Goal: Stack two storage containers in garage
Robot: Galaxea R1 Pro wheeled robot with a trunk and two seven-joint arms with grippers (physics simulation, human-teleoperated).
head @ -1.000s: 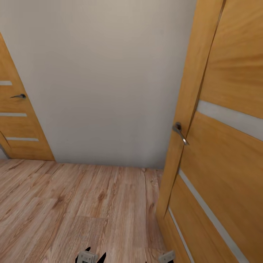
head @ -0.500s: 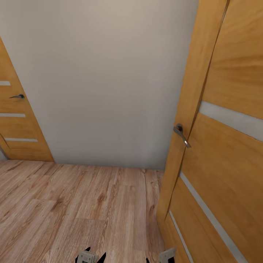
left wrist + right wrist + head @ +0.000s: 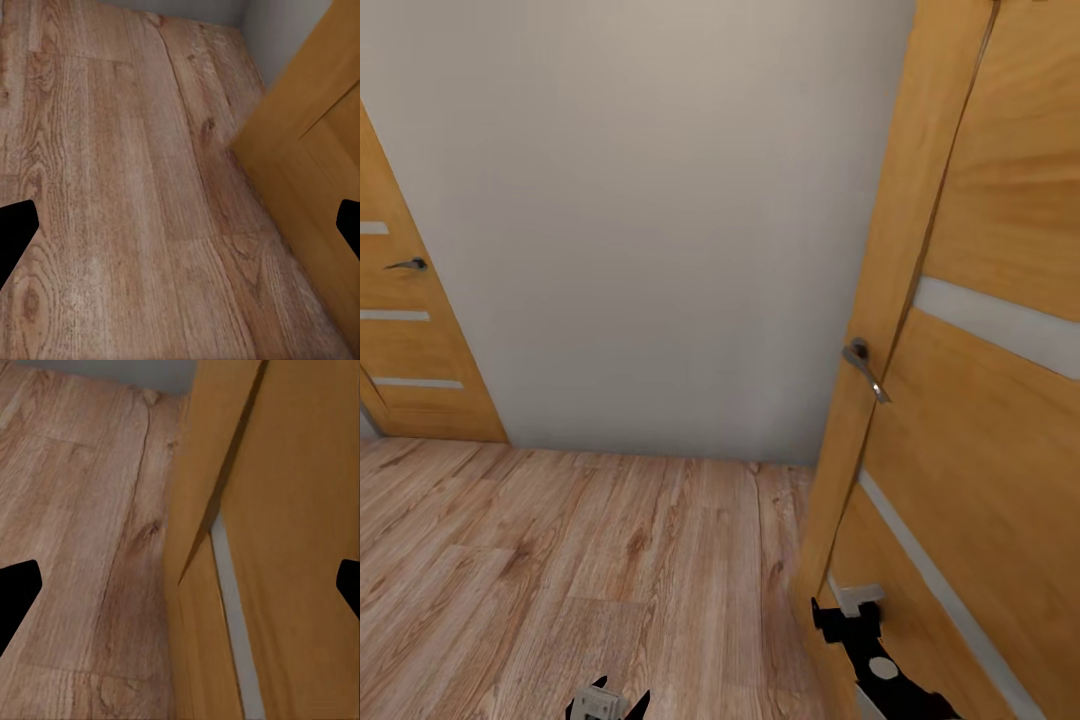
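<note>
Pincers (image 3: 180, 585) spread wide, empty.

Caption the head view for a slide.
Right end effector raised beside an orange wooden door with a metal lever handle, over light plank flooring.

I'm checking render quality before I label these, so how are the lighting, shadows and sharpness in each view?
Head view: flat, even light on the grey wall, no hard shadows or glare, door handle crisp. Left wrist view: plank floor grain soft and slightly blurred. Right wrist view: door edges smeared, a dark shadow line in its gap.
</note>
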